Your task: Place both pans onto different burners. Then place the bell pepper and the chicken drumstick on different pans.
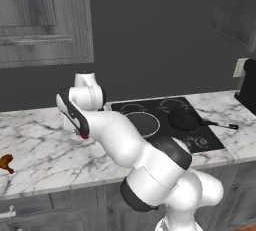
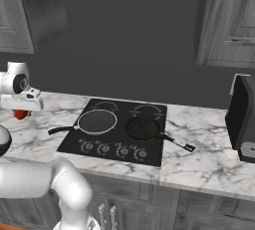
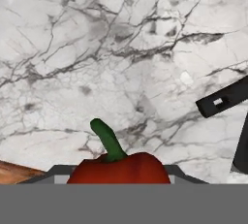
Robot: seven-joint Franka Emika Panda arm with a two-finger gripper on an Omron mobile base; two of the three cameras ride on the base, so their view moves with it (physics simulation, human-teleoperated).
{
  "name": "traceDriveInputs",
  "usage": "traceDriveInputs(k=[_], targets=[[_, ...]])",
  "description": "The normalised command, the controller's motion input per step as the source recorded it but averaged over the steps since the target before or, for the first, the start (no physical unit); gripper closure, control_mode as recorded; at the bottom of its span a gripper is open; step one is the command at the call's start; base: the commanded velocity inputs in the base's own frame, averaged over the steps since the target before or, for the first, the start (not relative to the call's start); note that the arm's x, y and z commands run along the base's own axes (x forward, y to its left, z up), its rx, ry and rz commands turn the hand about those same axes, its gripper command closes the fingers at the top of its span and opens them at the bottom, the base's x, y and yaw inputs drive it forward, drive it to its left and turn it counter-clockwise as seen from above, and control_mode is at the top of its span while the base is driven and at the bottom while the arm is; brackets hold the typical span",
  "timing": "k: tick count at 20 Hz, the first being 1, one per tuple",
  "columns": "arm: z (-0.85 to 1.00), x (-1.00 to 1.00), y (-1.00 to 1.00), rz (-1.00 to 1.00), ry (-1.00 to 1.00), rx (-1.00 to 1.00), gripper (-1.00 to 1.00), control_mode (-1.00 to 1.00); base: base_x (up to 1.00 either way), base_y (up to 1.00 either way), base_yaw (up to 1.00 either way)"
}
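Left base view: two round dark grey-black frying pans [image 1: 184, 120] sit on separate white-ringed burners of the flat black glass cooktop [image 1: 200, 142], so the pan stage appears complete. The orange-brown chicken drumstick [image 1: 6, 163] lies on the marble counter [image 1: 40, 150], well apart.

Right base view: the arm reaches left, wrist bent down over the glossy red bell pepper [image 2: 21, 114].

Hand view: the pepper sits between the part-closed jaws of the gripper [image 3: 118, 182], apparently gripped for transfer.

We noted both base cameras looked down from behind, sharing the cooktop [image 1: 165, 122]; the hand camera sat close above the table [image 3: 121, 48].
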Motion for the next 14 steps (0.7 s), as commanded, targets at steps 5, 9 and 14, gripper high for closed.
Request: traceDriveInputs(k=[5, 9, 14], targets=[[0.08, -0.14, -0.62, 0.01, -0.17, 0.0, 1.0, -1.0, 0.0, 0.0, 0.0], [0.07, -0.25, -0.59, 0.0, -0.2, 0.0, 1.0, -1.0, 0.0, 0.0, 0.0], [0.23, -0.09, -0.65, 0.0, -0.05, 0.01, 1.0, -1.0, 0.0, 0.0, 0.0]])
